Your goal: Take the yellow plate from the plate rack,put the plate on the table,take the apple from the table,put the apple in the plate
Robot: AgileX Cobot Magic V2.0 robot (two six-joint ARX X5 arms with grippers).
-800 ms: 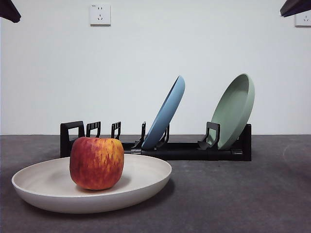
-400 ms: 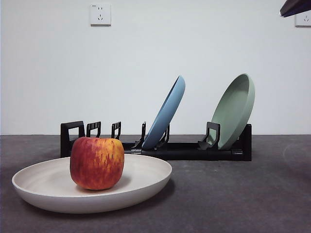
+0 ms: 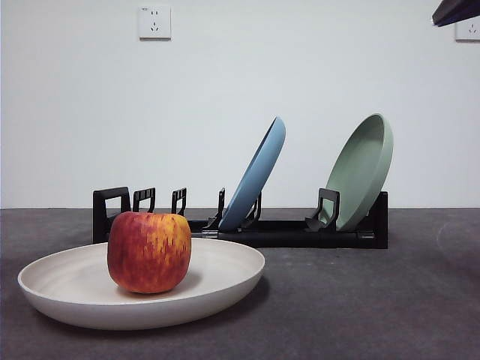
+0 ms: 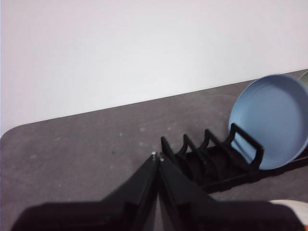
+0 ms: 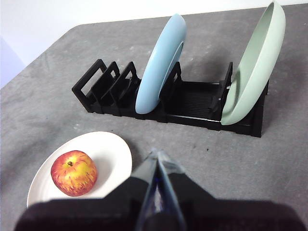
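The yellow plate [image 3: 217, 279] [image 5: 110, 154] lies flat on the table [image 3: 360, 300] at the front left, and the red apple [image 3: 148, 250] [image 5: 74, 172] rests inside it. Behind stands the black plate rack [image 3: 285, 231] [image 5: 192, 103] [image 4: 207, 159]. My left gripper [image 4: 157, 156] is shut and empty, raised high near the rack's empty slotted end. Also shut and empty, my right gripper [image 5: 155, 154] hovers high above the table, beside the yellow plate. In the front view only one dark arm tip [image 3: 456, 10] shows at the top right corner.
A blue plate [image 3: 256, 174] [image 5: 161, 62] [image 4: 269, 120] leans in the middle of the rack and a sage-green plate [image 3: 361, 171] [image 5: 254, 62] leans at its right end. A wall with sockets [image 3: 154, 22] rises behind the table.
The dark arm tip at the top left corner of the front view has left the picture. The yellow plate, apple and rack have not moved.
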